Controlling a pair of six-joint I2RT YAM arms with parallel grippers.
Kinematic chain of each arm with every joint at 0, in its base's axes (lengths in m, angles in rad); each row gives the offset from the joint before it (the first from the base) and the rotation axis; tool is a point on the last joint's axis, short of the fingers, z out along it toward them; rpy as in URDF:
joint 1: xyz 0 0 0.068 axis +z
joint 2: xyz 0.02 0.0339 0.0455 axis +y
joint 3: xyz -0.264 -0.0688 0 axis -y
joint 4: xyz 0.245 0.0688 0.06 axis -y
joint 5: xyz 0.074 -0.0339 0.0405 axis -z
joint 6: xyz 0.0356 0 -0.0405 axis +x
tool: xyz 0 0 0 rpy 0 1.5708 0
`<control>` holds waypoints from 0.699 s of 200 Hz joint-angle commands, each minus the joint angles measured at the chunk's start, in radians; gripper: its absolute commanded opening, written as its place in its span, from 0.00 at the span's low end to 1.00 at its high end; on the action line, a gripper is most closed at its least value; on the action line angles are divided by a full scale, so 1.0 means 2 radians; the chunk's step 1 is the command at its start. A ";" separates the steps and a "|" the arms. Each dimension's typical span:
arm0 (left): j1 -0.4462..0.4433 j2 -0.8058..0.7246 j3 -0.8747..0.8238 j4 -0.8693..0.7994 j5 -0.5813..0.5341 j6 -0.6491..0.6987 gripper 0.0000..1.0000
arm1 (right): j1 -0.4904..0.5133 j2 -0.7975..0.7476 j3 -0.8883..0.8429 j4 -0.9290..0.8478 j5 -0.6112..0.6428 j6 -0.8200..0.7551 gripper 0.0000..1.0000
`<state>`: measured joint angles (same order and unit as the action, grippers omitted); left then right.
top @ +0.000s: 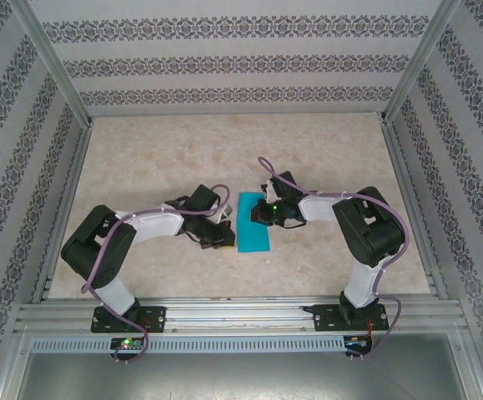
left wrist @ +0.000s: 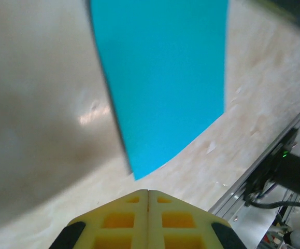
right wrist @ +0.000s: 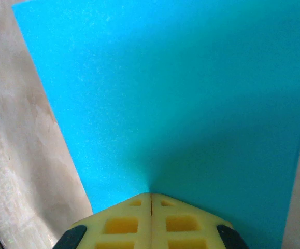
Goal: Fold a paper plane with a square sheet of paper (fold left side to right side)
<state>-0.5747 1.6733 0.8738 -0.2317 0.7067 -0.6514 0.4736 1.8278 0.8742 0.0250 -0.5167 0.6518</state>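
The right end effector, shut and empty, seems to press the square sheet of paper. The left end effector, shut too, sits beside it. A sideways drag could slide the sheet and skew the crease.

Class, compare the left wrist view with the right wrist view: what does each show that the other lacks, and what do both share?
Left wrist: a silver metal rail, a dark unit with a green light, and beige marbled table between the shut yellow jaws and the turquoise-blue paper sheet. Right wrist: shut jaws tipped directly over that sheet. Both: sheet, table, shut jaws.
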 commanded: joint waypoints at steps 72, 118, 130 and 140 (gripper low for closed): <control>0.014 0.111 0.131 -0.011 0.014 0.041 0.05 | 0.002 0.023 -0.014 -0.041 0.054 -0.014 0.00; 0.008 0.147 0.130 0.001 -0.002 0.026 0.00 | 0.003 0.019 -0.015 -0.042 0.053 -0.017 0.00; 0.007 0.154 0.127 0.001 -0.004 0.022 0.00 | 0.003 0.018 -0.015 -0.042 0.051 -0.017 0.00; 0.004 0.157 0.123 0.001 -0.008 0.019 0.00 | 0.003 0.016 -0.014 -0.041 0.049 -0.017 0.00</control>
<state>-0.5507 1.9621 1.1229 -0.2493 0.7059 -0.5880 0.4740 1.8278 0.8742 0.0273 -0.5144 0.6483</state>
